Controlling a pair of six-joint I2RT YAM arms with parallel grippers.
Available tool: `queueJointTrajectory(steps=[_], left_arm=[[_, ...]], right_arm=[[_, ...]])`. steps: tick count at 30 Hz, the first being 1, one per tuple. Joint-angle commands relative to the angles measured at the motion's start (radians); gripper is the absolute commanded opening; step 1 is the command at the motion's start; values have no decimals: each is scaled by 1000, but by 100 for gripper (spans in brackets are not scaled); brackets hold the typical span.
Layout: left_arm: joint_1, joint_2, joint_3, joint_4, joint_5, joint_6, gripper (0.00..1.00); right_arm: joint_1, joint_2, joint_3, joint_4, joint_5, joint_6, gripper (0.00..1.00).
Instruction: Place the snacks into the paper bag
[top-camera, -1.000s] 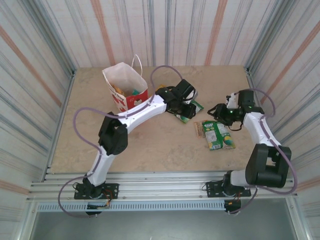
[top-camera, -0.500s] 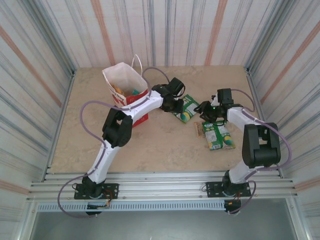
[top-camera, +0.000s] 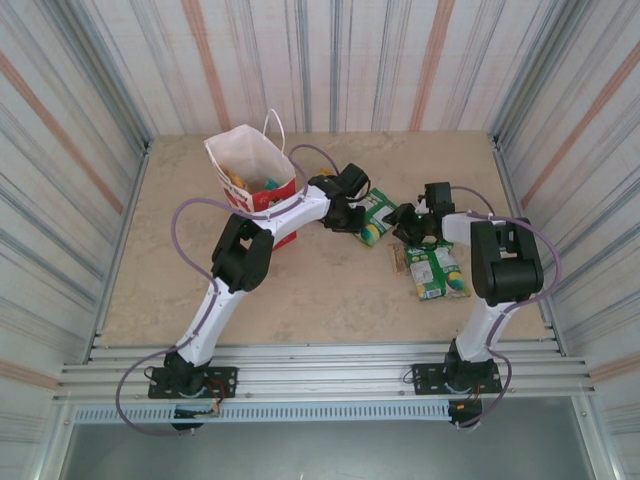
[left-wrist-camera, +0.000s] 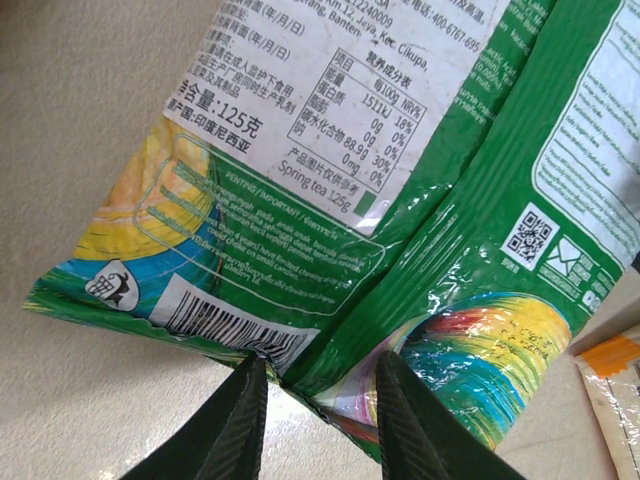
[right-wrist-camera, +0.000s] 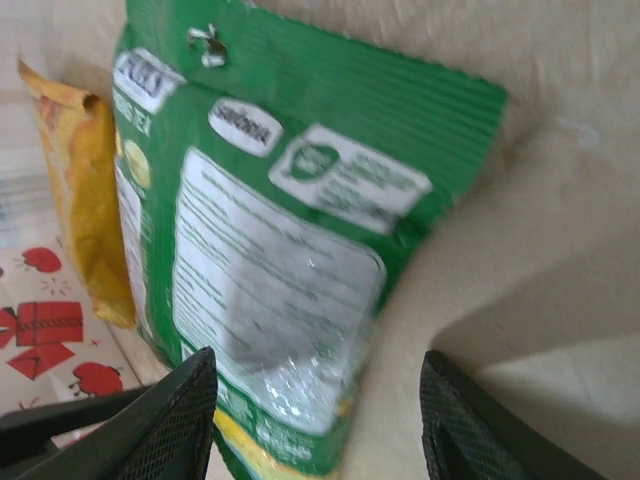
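Left gripper, fingers apart, hangs at the green Spring tea packet's near end; its length runs ahead-right.

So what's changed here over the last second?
The right gripper swung in leftward, its arm folding, and now sits open at the right edge of the green packet. The left gripper drew back slightly toward the bag, uncovering that packet; it is open too. Nothing was grasped. The bag and the other packets stayed put.
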Motion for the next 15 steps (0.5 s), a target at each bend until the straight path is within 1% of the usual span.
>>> queueJointTrajectory(steps=[1, 8, 10, 13, 15], left_arm=[[4, 37, 21, -5, 23, -16, 33], [4, 42, 25, -3, 37, -18, 32], [4, 38, 23, -5, 35, -21, 32], [4, 28, 24, -7, 30, -21, 31], [4, 21, 26, -10, 25, -21, 31]], right_arm=[[12, 62, 3, 95, -18, 49, 55], [40, 177, 52, 266, -71, 93, 52], [46, 199, 61, 303, -81, 107, 46], [49, 189, 58, 321, -70, 105, 31], [48, 165, 49, 313, -59, 87, 23]])
